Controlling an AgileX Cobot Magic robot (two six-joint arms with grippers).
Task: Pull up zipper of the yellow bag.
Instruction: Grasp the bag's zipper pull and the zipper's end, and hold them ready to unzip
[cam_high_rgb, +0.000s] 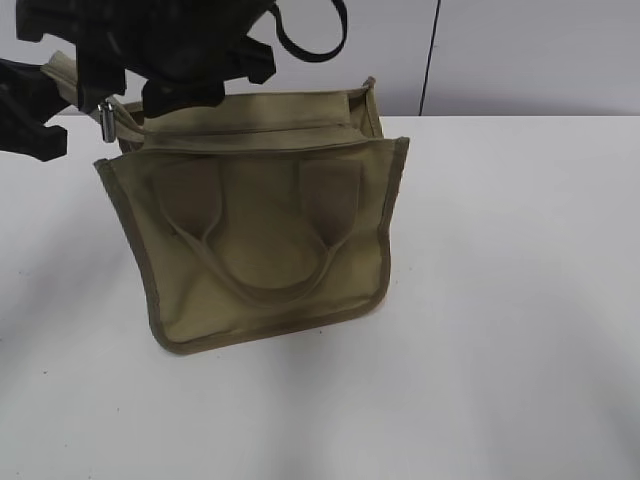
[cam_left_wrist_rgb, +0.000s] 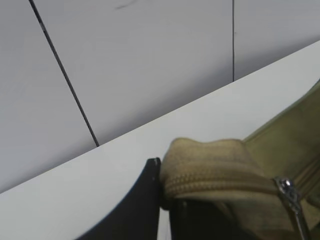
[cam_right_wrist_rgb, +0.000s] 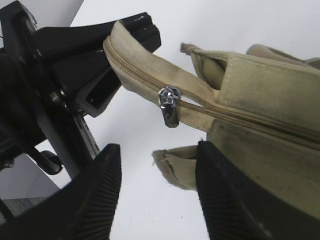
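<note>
The yellow bag (cam_high_rgb: 265, 225) stands on the white table, its handles hanging on the near side. My left gripper (cam_high_rgb: 45, 100) is shut on the loose end of the bag's zip tape (cam_left_wrist_rgb: 210, 167) and holds it up and to the left. The zipper, a silver pull tab (cam_high_rgb: 105, 118), hangs at the left end of the zip line, close to that held end. It also shows in the right wrist view (cam_right_wrist_rgb: 169, 106) and the left wrist view (cam_left_wrist_rgb: 290, 197). My right gripper (cam_right_wrist_rgb: 157, 155) is open just by the tab and does not touch it; in the exterior view it hovers over the bag's top left (cam_high_rgb: 175, 85).
The white table (cam_high_rgb: 520, 300) spreads around the bag. A grey panelled wall (cam_high_rgb: 520, 50) stands right behind the table's far edge. A black strap loop (cam_high_rgb: 315, 40) hangs from the arm above the bag.
</note>
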